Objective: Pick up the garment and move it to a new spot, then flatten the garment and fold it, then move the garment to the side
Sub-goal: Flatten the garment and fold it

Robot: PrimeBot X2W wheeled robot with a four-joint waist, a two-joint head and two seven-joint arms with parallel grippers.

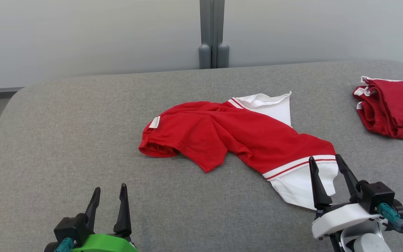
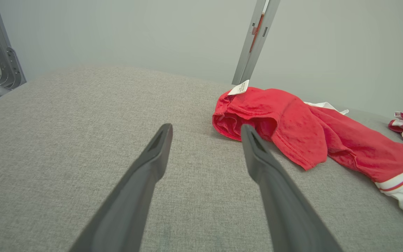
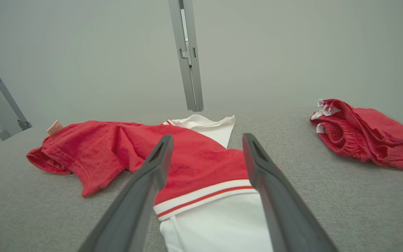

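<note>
- Head view gives me the red-and-white shirt (image 1: 236, 136), lying crumpled on the grey padded table (image 1: 65, 140).
- My right gripper (image 1: 324, 158) hovers at the shirt's white end, fingers spread wide and empty.
- My left gripper (image 1: 110, 187), also parted and empty, sits near the shirt's red sleeve without touching it.
- Red shorts (image 1: 390, 108) lie well right of the shirt.

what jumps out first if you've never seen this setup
A crumpled red-and-white garment lies in the middle of the grey table. The right gripper is open at its near white end; the left gripper is open over bare table, lower left. A second red garment sits bundled far right.
</note>
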